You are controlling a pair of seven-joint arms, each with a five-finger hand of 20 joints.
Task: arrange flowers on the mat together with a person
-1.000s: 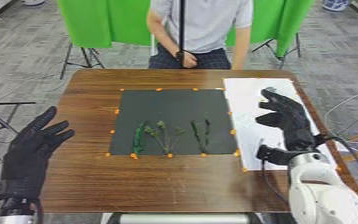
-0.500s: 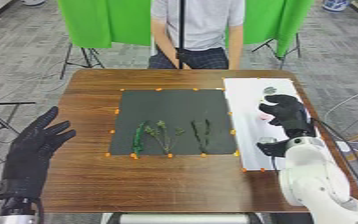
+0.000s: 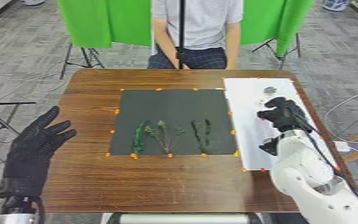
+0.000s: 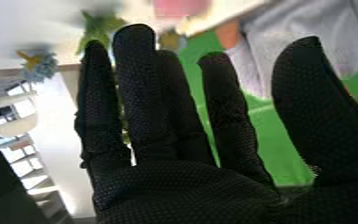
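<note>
Flowers (image 3: 270, 90) lie on the white sheet (image 3: 247, 100) along the right of the counter (image 3: 87, 170), one greyish bloom just beyond my right hand (image 3: 287, 114). That hand and its forearm stand in the way, covering part of the sheet. Its fingers are straight and released, as are those of my left hand (image 3: 35, 142), over on the left side. Beside the sheet is the dark mat (image 3: 171, 107), with orange markers (image 3: 159, 89) around its edges. Past the counter's far edge are a black pole (image 3: 182, 27) and green cloth (image 3: 87, 25).

On the mat's near part I see three groups of greenery, their long axes running from my side toward the far edge. The leafy green sprig (image 3: 138, 138) is on the left, nearly straight; the branching sprig (image 3: 166, 139) in the middle gathers at its near end and fans outward away from me; on the right, two narrow leaves (image 3: 206, 135) run roughly alongside each other. I can't tell which way the greyish bloom points.
</note>
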